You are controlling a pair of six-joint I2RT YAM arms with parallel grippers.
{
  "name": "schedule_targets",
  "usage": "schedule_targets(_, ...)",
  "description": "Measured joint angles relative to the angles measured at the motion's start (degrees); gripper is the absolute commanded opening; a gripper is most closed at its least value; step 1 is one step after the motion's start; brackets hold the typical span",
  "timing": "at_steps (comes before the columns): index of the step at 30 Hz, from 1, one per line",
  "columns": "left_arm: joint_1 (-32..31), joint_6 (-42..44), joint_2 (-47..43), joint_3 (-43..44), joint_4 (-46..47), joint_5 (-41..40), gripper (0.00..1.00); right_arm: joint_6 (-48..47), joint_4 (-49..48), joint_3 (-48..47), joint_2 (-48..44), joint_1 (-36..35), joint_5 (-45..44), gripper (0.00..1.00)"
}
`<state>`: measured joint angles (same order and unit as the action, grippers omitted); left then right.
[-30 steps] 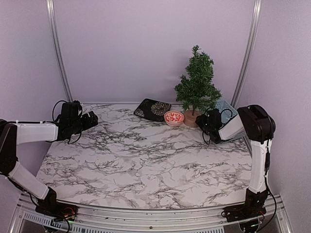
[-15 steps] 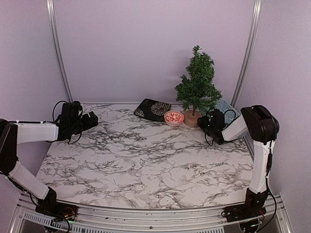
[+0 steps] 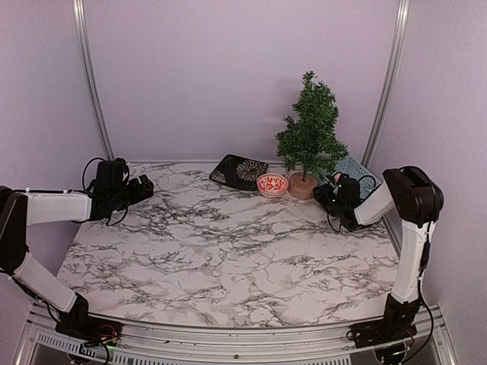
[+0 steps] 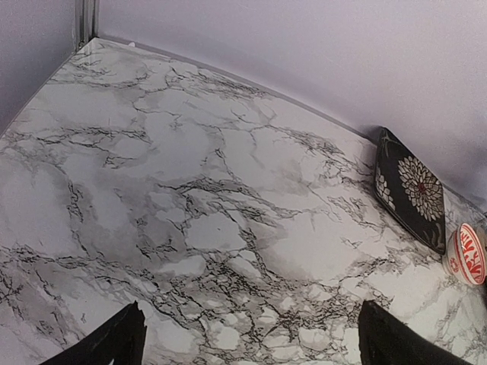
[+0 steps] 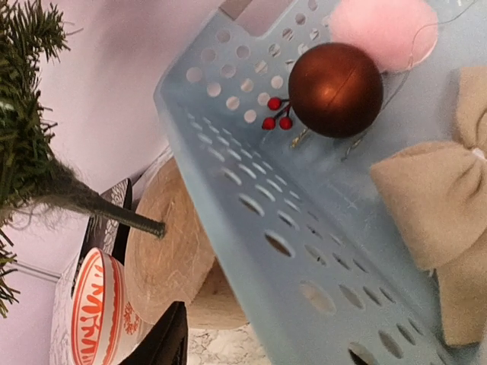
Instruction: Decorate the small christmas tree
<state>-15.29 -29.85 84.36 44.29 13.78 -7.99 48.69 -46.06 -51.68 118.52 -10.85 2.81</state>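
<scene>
The small christmas tree [image 3: 310, 135] stands on its round tan base [image 3: 302, 186] at the back right. In the right wrist view its trunk [image 5: 114, 213] and base [image 5: 163, 251] are close by on the left. My right gripper [image 3: 335, 191] is open and empty, at the near wall of a blue perforated basket [image 5: 251, 182]; one finger [image 5: 163, 342] shows beside the base. The basket holds a brown ball [image 5: 335, 89], a pink pom-pom [image 5: 384, 30] and a burlap bow [image 5: 445, 205]. My left gripper [image 3: 144, 187] is open and empty above the table at the left [image 4: 255, 350].
A red-and-white patterned bowl [image 3: 272, 184] sits just left of the tree base, and it also shows in the right wrist view [image 5: 95, 312]. A black plate with a floral pattern [image 3: 239, 171] lies at the back middle. The rear wall and a metal post [image 3: 384, 84] stand behind the tree.
My right gripper has moved slightly to the right and slightly nearer, beside the blue basket. The left arm has not moved.
</scene>
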Motion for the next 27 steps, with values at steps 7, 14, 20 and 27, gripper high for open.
schedule_targets(7, 0.0, 0.0, 0.6, 0.0, 0.1, 0.0, 0.99, 0.7, -1.0, -5.0, 1.7, 1.1, 0.0, 0.54)
schedule_targets(14, 0.0, 0.0, 1.3, 0.0, 0.1, 0.0, 0.99, 0.8, -0.6, -11.9, 5.8, 1.1, 0.2, 0.55)
schedule_targets(20, 0.0, 0.0, 2.1, 0.9, 0.1, 0.0, 0.99, 0.3, 0.7, -17.5, 10.5, 1.5, 0.2, 0.55)
schedule_targets(27, 0.0, 0.1, 2.4, 1.0, 0.2, 0.0, 0.99, -1.2, 1.4, -22.8, 15.4, 2.3, 1.7, 0.54)
